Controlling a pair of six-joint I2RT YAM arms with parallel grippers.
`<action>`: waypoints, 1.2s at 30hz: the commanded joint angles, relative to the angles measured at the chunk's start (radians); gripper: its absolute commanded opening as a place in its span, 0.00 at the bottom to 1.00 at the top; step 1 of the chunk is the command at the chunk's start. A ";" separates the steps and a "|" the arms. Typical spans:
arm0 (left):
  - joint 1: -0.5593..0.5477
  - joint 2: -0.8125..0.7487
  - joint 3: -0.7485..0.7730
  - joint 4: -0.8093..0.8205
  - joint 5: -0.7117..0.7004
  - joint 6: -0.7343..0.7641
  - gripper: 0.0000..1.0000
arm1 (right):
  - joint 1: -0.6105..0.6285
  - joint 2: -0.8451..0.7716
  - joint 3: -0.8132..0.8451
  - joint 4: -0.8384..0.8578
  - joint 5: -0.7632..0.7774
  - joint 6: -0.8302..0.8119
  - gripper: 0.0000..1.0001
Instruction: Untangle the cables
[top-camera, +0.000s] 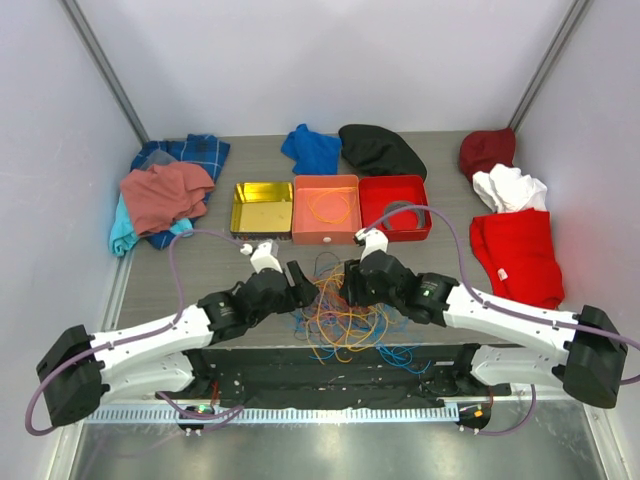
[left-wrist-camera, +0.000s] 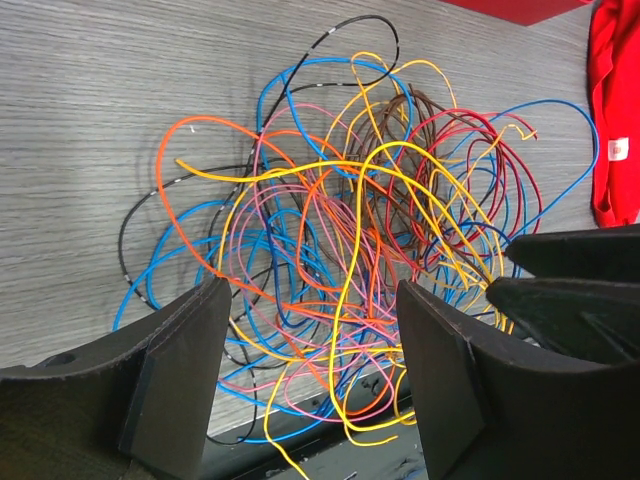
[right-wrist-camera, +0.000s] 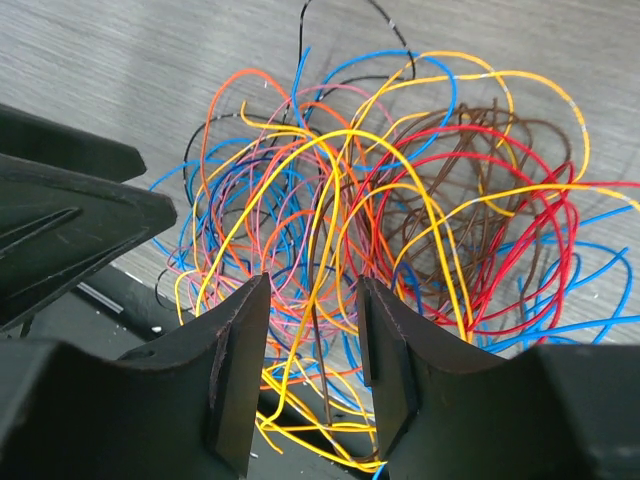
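The grey table (top-camera: 250, 160) spreads beyond both claws. A red garment (top-camera: 520, 255) lies well out to the right of the right gripper (top-camera: 346, 284). A heap of plaid and pink cloths (top-camera: 170, 190) lies far off to the left of the left gripper (top-camera: 300, 284). Just past the claws stand three trays in a row, yellow (top-camera: 261, 206), orange (top-camera: 326, 238) and red (top-camera: 375, 195).

The cables (top-camera: 340, 312) sit as one loose tangle between the two claws, spilling toward the near table edge. The left gripper's fingers (left-wrist-camera: 185, 360) stand wide apart, with blue, orange and yellow loops running through the gap unclamped. The right gripper's fingers (right-wrist-camera: 240, 350) stand closer but still parted. A yellow strand (right-wrist-camera: 325, 270) and a brown one pass between them.
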 joint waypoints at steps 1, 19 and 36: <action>-0.003 0.046 0.002 0.092 0.030 0.019 0.71 | 0.010 -0.029 0.001 0.027 0.042 0.044 0.48; -0.002 0.207 0.045 0.174 0.035 0.052 0.44 | 0.011 -0.109 0.018 -0.045 0.121 0.050 0.49; -0.002 0.138 0.010 0.224 0.070 0.146 0.54 | 0.011 -0.112 -0.002 -0.020 0.105 0.061 0.49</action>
